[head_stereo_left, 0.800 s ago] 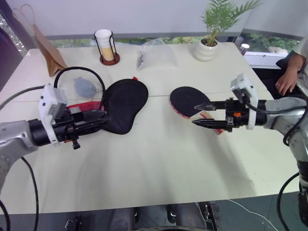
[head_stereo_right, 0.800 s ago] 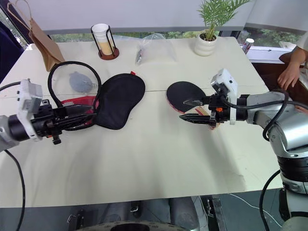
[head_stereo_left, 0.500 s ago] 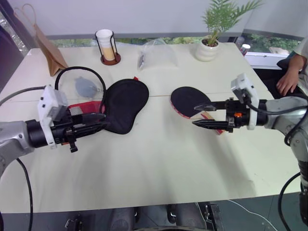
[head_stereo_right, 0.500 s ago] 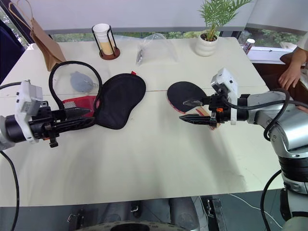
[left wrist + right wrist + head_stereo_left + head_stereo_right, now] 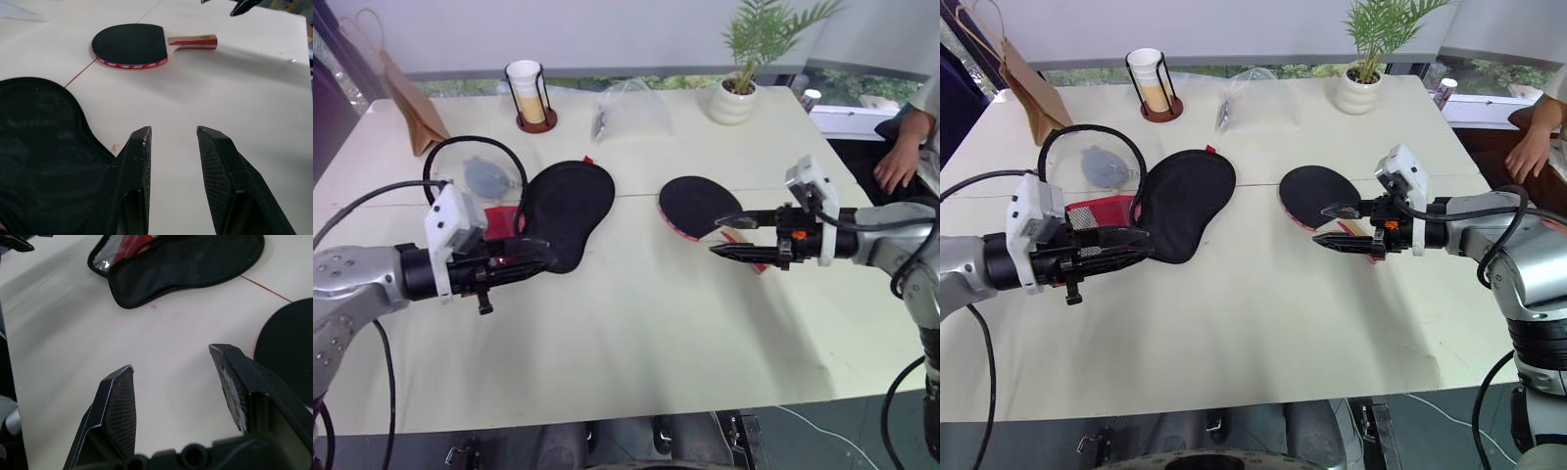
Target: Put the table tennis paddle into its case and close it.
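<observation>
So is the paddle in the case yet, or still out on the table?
Out. The table tennis paddle lies flat on the table, apart from the case.

- Left gripper point(image 5: 546, 257): two black tapered fingers point(image 5: 138, 166) with finely cross-hatched inner pads.
- Right gripper point(image 5: 724, 236): matching black fingers point(image 5: 120, 406), pointed tips, textured pads; an orange mark on its black body.
- White box-shaped camera housing point(image 5: 450, 235) atop each wrist.
- Forearms point(image 5: 357, 279): rounded silver-grey metal shells, black collar at the wrist.
- Black cables point(image 5: 382, 191) loop from each wrist back along the arm.
</observation>
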Tool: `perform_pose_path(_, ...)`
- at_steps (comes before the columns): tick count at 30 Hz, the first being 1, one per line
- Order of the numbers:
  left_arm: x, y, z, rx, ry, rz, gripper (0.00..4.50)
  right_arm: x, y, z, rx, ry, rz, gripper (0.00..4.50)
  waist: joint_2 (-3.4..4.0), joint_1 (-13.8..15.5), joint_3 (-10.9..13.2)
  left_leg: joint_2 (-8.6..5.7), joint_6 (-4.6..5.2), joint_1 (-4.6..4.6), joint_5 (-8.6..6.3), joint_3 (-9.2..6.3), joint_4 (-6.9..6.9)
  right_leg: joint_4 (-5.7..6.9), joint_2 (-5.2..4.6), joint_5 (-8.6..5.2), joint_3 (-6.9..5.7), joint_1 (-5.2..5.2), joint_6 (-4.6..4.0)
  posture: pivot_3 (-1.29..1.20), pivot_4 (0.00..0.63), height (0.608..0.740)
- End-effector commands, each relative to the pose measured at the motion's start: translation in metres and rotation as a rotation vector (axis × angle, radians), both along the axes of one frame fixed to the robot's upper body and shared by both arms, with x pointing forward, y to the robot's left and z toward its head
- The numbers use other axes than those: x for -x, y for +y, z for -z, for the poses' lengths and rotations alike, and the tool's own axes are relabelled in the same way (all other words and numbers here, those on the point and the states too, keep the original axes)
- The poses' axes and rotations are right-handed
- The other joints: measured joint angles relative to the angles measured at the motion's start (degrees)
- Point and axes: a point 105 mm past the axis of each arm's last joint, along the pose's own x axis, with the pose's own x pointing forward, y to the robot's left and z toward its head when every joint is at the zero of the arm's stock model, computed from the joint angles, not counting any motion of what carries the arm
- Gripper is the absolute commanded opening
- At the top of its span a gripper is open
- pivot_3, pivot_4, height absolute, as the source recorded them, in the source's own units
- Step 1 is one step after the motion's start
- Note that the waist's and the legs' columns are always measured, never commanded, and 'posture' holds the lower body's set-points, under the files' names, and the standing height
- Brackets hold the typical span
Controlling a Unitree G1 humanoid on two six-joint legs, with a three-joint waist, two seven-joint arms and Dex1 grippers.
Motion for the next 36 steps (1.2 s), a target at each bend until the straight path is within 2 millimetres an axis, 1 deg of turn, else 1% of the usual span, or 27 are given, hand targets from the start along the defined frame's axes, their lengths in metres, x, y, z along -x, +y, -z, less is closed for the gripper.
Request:
perform_pose_path(1,-0.003,0.006,-0.005,0.001,-0.049,-0.015,1.49,0.000,0.009,-0.005,0.002,-0.041,-0.018,2.75,0.00,0.0,0.0,0.00,0.00,0.00,0.00,0.00,0.00,0.00,0.00,0.00,0.00,0.00,0.00,0.00,0.150,0.740)
perform_pose_path(3,-0.006,0.010,-0.002,-0.002,-0.056,-0.040,1.49,-0.006,0.010,-0.003,0.005,-0.046,0.006,2.75,0.00,0.1,0.0,0.00,-0.01,0.03,0.01,0.00,0.00,0.06,0.00,0.00,0.01,0.00,0.00,0.00,0.150,0.740)
perform_pose_path(7,-0.005,0.012,0.004,0.008,-0.050,-0.044,1.49,-0.004,0.018,-0.001,-0.006,-0.025,-0.015,2.75,0.00,0.1,0.0,0.00,-0.01,0.03,0.01,0.00,0.05,0.12,0.00,0.00,0.02,0.00,0.00,0.00,0.150,0.740)
perform_pose_path(8,-0.007,0.016,0.008,-0.014,-0.057,-0.064,1.49,-0.005,0.023,-0.001,-0.028,-0.006,-0.008,2.75,-0.01,0.1,0.0,0.00,-0.01,0.02,0.01,-0.01,0.06,0.13,0.00,-0.01,0.02,-0.01,0.00,0.00,0.150,0.740)
perform_pose_path(9,-0.008,0.020,0.012,-0.036,-0.065,-0.083,1.49,-0.006,0.030,-0.001,-0.044,0.014,-0.013,2.75,-0.01,0.0,0.0,0.01,-0.01,0.03,0.01,-0.01,0.06,0.13,0.00,-0.01,0.02,0.00,0.00,0.00,0.150,0.740)
perform_pose_path(12,-0.011,0.036,0.018,-0.089,-0.085,-0.144,1.49,-0.022,0.048,0.009,-0.054,0.092,0.057,2.75,-0.03,-0.5,0.0,0.03,-0.02,0.07,0.01,0.02,0.06,0.24,0.00,-0.01,0.04,-0.05,-0.01,0.00,0.150,0.740)
perform_pose_path(14,-0.014,0.048,0.017,-0.107,-0.104,-0.190,1.49,-0.036,0.062,0.017,-0.051,0.135,0.116,2.75,-0.04,-0.4,0.0,0.06,-0.05,0.06,0.03,0.00,0.06,0.37,0.03,-0.01,0.05,-0.13,-0.03,0.00,0.150,0.740)
perform_pose_path(17,-0.017,0.065,0.013,-0.121,-0.135,-0.260,1.49,-0.045,0.092,0.027,-0.043,0.198,0.118,2.75,-0.04,-0.2,0.0,0.10,-0.11,0.02,0.07,0.00,0.06,0.45,0.07,-0.01,0.05,-0.22,-0.06,0.00,0.150,0.740)
perform_pose_path(20,-0.017,0.076,0.012,-0.133,-0.151,-0.304,1.49,-0.053,0.117,0.035,-0.021,0.237,0.122,2.75,-0.05,-0.1,0.0,0.10,-0.11,-0.03,0.08,0.02,0.05,0.46,0.07,-0.01,0.05,-0.26,-0.05,0.00,0.150,0.740)
perform_pose_path(23,-0.016,0.083,0.011,-0.143,-0.164,-0.331,1.49,-0.056,0.136,0.041,0.003,0.267,0.110,2.75,-0.06,0.0,0.0,0.08,-0.12,-0.08,0.08,0.05,0.05,0.44,0.04,-0.01,0.05,-0.26,-0.04,0.00,0.150,0.740)
perform_pose_path(26,-0.017,0.089,0.009,-0.144,-0.177,-0.357,1.49,-0.068,0.155,0.051,0.026,0.310,0.146,2.75,-0.09,-0.3,-0.1,0.09,-0.12,-0.07,0.08,0.08,0.06,0.44,0.04,0.00,0.05,-0.25,-0.04,0.00,0.150,0.740)
perform_pose_path(31,-0.019,0.094,0.007,-0.153,-0.189,-0.374,1.49,-0.077,0.174,0.061,0.031,0.374,0.172,2.75,-0.09,-0.4,-0.1,0.11,-0.15,-0.05,0.09,0.06,0.00,0.51,0.08,0.08,0.04,-0.30,0.10,0.00,0.150,0.740)
perform_pose_path(36,-0.021,0.096,0.003,-0.152,-0.206,-0.385,1.49,-0.091,0.195,0.066,0.012,0.387,0.200,2.75,-0.09,-0.5,-0.1,0.11,-0.16,-0.06,0.10,0.08,-0.02,0.51,0.08,0.10,0.04,-0.31,0.13,0.00,0.150,0.740)
